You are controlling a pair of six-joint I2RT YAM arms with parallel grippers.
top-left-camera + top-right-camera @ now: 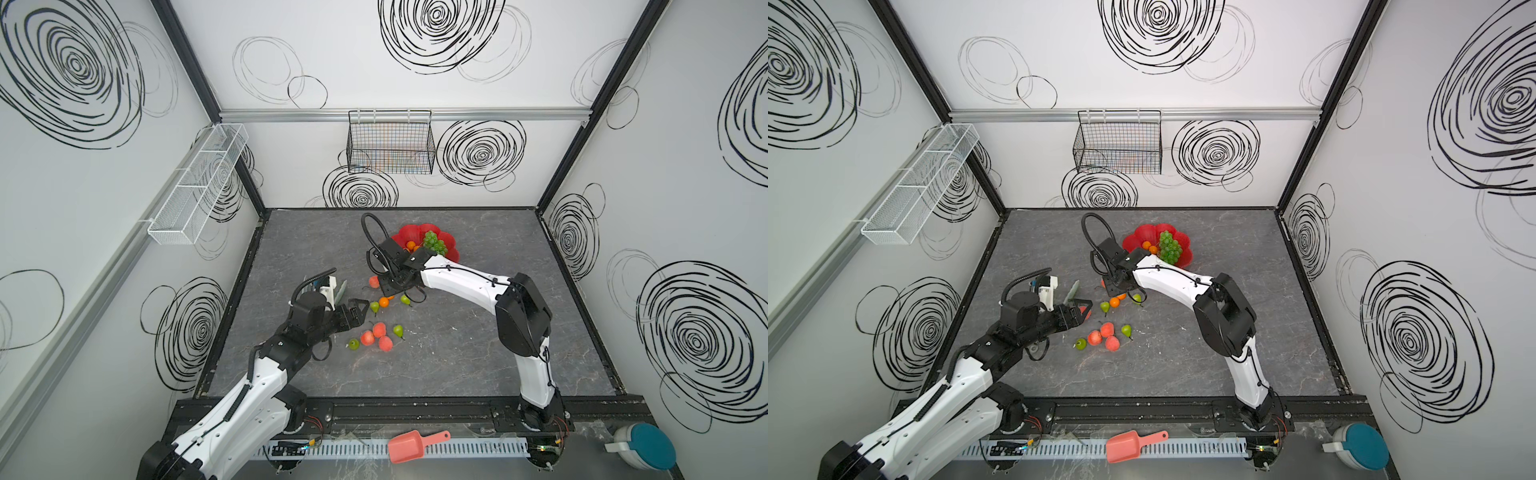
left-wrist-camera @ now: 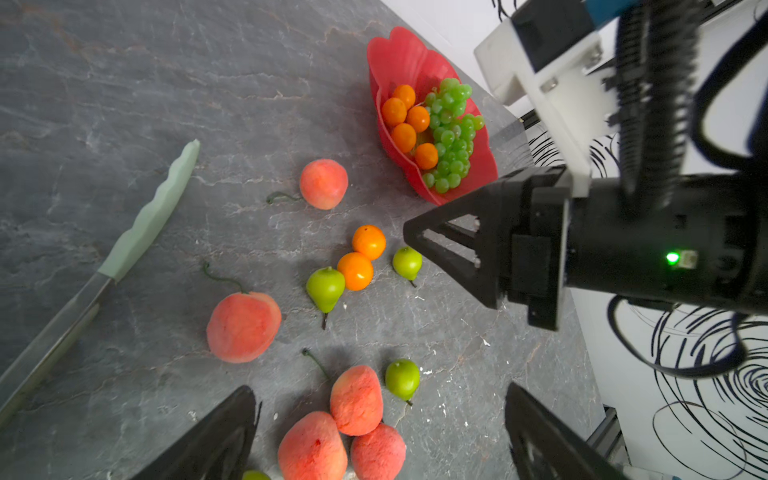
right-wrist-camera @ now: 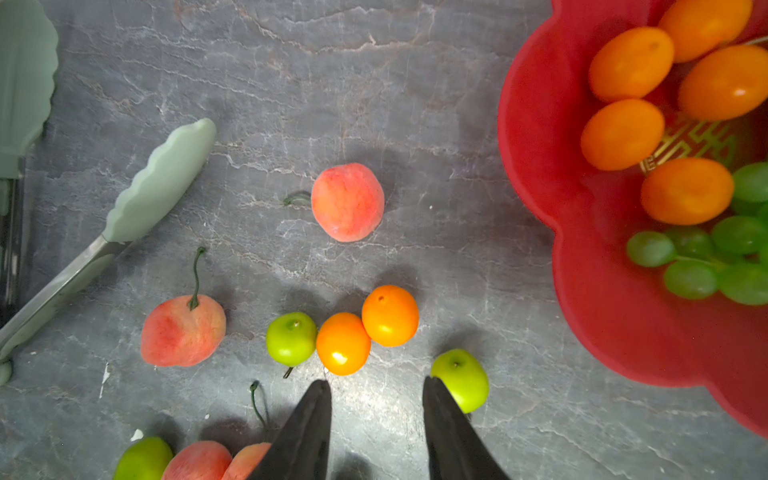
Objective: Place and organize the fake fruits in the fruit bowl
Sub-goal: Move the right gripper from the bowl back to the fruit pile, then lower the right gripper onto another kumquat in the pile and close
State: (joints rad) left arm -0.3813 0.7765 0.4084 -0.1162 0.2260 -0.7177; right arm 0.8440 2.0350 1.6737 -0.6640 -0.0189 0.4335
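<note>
On the tabletop, twelve o'clock of centre in both top views, I log:

- Fruit bowl (image 1: 409, 232), holding the grapes (image 1: 434, 242) and five bowl oranges (image 2: 404, 137).
- Right gripper (image 3: 376, 384): jaws parted, empty, at the bowl's seven o'clock, one tip just beside a pear.
- Left gripper (image 2: 380, 388): jaws wide, empty, at nine o'clock of the loose fruit.
- Loose on the table: five peaches (image 2: 324, 184), two touching loose oranges (image 3: 343, 343), four pears (image 3: 291, 338).

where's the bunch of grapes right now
In both top views the grapes lie in the right half of the red fruit bowl, toward the back middle of the table, with the oranges on their left.
</note>
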